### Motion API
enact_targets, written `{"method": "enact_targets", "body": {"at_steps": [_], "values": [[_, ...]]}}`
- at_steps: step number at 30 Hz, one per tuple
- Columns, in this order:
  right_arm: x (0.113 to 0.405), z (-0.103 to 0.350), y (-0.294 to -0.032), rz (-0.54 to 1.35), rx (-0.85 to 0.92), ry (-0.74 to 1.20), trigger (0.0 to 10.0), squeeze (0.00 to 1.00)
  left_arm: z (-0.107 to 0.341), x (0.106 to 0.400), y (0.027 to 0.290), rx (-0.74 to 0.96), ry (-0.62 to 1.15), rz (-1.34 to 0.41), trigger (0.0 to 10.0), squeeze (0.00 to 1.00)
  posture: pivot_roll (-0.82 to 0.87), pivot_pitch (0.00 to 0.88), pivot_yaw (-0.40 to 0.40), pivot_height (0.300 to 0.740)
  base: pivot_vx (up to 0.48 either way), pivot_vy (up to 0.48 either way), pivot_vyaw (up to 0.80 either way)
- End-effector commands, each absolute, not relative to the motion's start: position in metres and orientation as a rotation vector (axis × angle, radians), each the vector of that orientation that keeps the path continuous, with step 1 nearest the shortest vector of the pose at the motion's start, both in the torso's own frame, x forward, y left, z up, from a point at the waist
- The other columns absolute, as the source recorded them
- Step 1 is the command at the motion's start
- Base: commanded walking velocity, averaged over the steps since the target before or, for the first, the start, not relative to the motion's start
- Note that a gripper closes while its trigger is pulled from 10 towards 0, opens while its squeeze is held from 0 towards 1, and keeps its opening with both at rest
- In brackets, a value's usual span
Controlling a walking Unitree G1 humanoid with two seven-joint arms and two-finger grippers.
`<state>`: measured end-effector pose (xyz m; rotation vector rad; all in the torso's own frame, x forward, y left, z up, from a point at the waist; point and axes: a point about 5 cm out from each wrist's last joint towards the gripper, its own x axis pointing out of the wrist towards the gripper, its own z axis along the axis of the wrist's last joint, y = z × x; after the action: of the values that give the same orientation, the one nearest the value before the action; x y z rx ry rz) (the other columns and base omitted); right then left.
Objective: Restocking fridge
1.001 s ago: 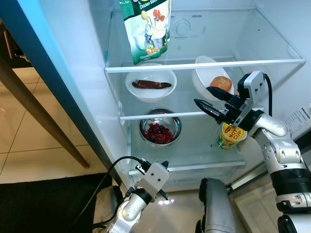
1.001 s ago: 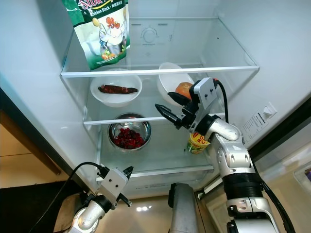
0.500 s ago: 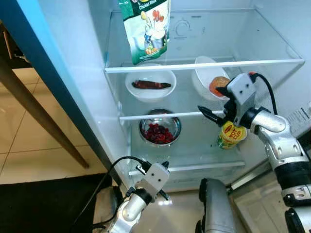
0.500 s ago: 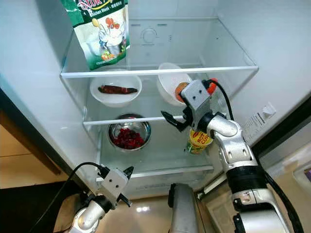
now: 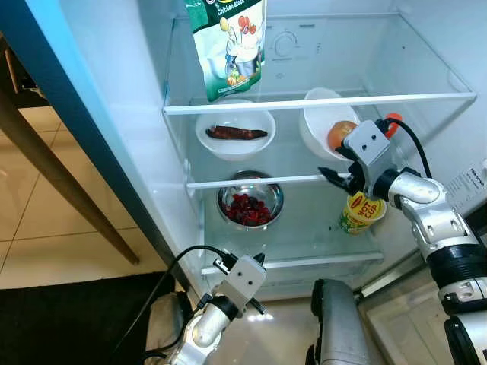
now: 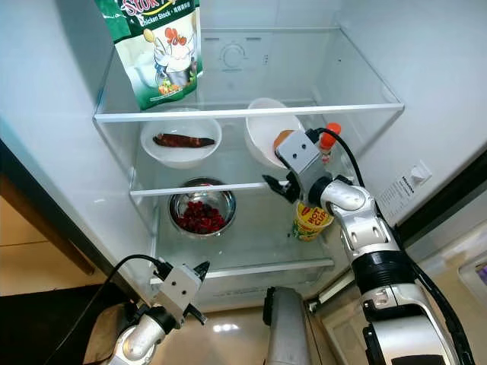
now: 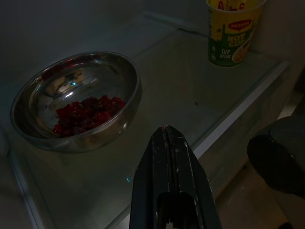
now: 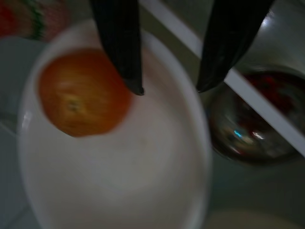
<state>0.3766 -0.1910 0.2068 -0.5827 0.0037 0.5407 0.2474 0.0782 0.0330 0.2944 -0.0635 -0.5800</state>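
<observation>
Right gripper (image 5: pixel 329 176): It is up at the front edge of the middle shelf (image 5: pixel 259 181). Its jaws are apart and hold nothing. They point at about 9 o'clock in the head views.

Orange fruit (image 5: pixel 342 134): It sits in the white bowl (image 5: pixel 316 122) on the middle shelf, on the right side. The bowl is tilted toward the front.

Key relation: From the jaws, the fruit lies at about 1 o'clock, a bit higher and deeper in the fridge. In the right wrist view the fruit (image 8: pixel 82 97) is off to the side of one finger (image 8: pixel 119 43), not between the two. So I think the jaws must swing over before they can close on it. The fruit is round, so it has no long side to line up with.

Nearer arm: The right arm is close by. The left gripper (image 5: pixel 257 283) hangs low in front of the bottom shelf, well apart, with its jaws together.

Noodle cup (image 5: pixel 362 212): It stands upright on the bottom shelf, just under the right arm.

Other things: A white dish with a dark sausage (image 5: pixel 237 132), a steel bowl of red berries (image 5: pixel 249 205) and a green stock pouch (image 5: pixel 228 46) on the top shelf.

Change: A second ago the right gripper was higher and more out in front. It has now come down and closer to the bowl. Nothing in the fridge has moved.
</observation>
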Motion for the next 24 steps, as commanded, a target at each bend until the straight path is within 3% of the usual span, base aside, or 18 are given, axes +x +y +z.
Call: {"method": "enact_targets", "body": {"at_steps": [1,8,12,24], "values": [[0.378,0.208,-0.198,0.510,-0.644,0.010,0.0,0.00,0.028,0.243,0.073,0.287,-0.049,-0.596,10.0,0.00,-0.07,0.180,-0.035,0.415,0.000,0.000,0.00],[0.380,0.214,-0.203,0.487,-0.722,-0.001,0.0,0.00,0.028,0.243,0.072,0.287,-0.049,-0.599,10.0,0.00,-0.07,0.173,-0.040,0.415,0.000,0.000,0.00],[0.381,0.219,-0.203,0.497,-0.859,-0.015,0.0,0.00,0.029,0.244,0.071,0.286,-0.053,-0.600,10.0,0.00,-0.07,0.173,-0.040,0.415,0.000,0.000,0.00],[0.379,0.216,-0.189,0.632,-1.119,-0.011,0.0,0.00,0.029,0.245,0.069,0.283,-0.055,-0.600,10.0,0.00,-0.08,0.173,-0.046,0.415,0.000,0.000,0.00]]}}
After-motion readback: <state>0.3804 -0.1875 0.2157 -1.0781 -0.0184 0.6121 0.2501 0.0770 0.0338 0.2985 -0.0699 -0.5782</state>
